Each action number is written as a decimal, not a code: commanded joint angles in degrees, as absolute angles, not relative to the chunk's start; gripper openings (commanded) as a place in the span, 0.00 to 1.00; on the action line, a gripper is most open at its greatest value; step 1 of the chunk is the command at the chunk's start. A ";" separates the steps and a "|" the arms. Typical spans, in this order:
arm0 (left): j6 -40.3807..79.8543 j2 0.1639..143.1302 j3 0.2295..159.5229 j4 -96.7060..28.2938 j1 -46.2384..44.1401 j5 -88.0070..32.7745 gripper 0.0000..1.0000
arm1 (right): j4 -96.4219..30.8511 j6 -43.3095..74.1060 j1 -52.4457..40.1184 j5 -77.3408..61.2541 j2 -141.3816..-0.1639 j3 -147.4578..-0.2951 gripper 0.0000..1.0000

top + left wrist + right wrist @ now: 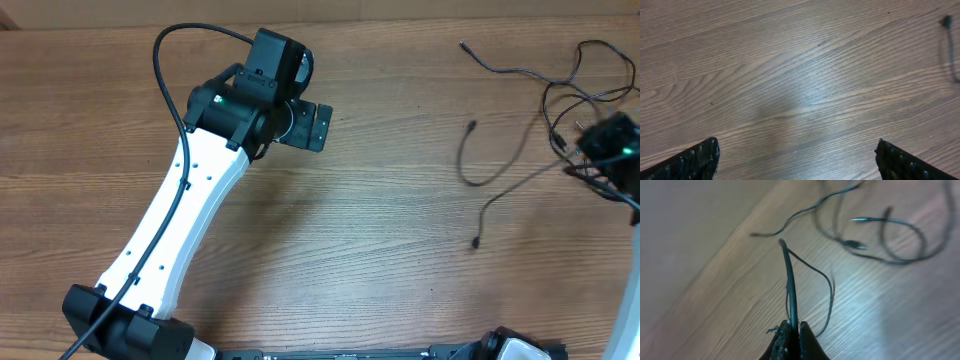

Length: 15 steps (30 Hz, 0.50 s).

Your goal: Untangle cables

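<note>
Black cables (500, 70) lay in loose loops across the right side of a wooden table (380, 250), their small plugs scattered among the strands. In the overhead view, the right gripper (603, 140) moved high above the tangle near the table's right edge. Its wrist camera showed the right gripper (792, 327) with its fingers pressed together, clamped on a thin black strand of the cables (789, 275). That strand rose straight out of the closed tips, and a second, finer strand curved down beside it. More loops lay blurred on the wood beyond.

The left gripper (312, 125) hung over bare wood on the table's upper left, well apart from the tangle. Its own camera showed the left gripper (796, 150) with fingers spread wide and nothing between them. One plug end of the cables (946, 21) showed at the top right corner of that view.
</note>
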<state>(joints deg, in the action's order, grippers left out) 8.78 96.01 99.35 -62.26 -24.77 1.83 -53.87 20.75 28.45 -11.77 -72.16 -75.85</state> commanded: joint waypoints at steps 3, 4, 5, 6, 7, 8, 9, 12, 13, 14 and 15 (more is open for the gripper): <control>7.88 96.31 99.37 -62.35 -25.15 2.79 1.00 | -53.80 20.56 36.97 -11.33 -71.68 -76.58 0.04; 7.88 96.31 99.37 -62.37 -25.15 2.81 0.99 | -53.80 20.56 38.50 -10.68 -71.68 -76.58 0.04; 7.88 96.31 99.37 -62.35 -25.15 2.81 1.00 | -53.80 20.56 39.64 -9.78 -71.68 -76.58 0.04; 7.88 96.31 99.37 -62.35 -25.15 2.81 1.00 | -53.78 20.56 40.73 -8.58 -71.68 -76.58 0.04; 7.88 96.31 99.37 -62.37 -25.15 2.81 0.99 | -53.69 20.56 41.95 -6.92 -71.68 -76.58 0.04; 7.88 96.31 99.37 -62.37 -25.15 2.81 1.00 | -53.65 20.58 43.31 -4.82 -71.68 -76.58 0.04; 7.88 96.31 99.37 -62.37 -25.15 2.81 1.00 | -53.54 20.58 44.12 -3.62 -71.68 -76.58 0.04; 7.88 96.31 99.37 -62.35 -25.15 2.81 1.00 | -52.82 20.56 46.72 -0.82 -71.70 -76.58 0.04; 7.88 96.31 99.37 -62.37 -25.15 2.98 1.00 | -52.34 20.58 47.72 -0.01 -71.70 -76.58 0.04; 7.88 96.31 99.37 -62.35 -25.15 2.98 1.00 | -51.72 20.58 48.66 0.30 -71.70 -76.58 0.04; 7.88 96.31 99.37 -62.35 -25.15 2.98 0.99 | -51.18 20.58 49.36 0.43 -71.70 -76.58 0.04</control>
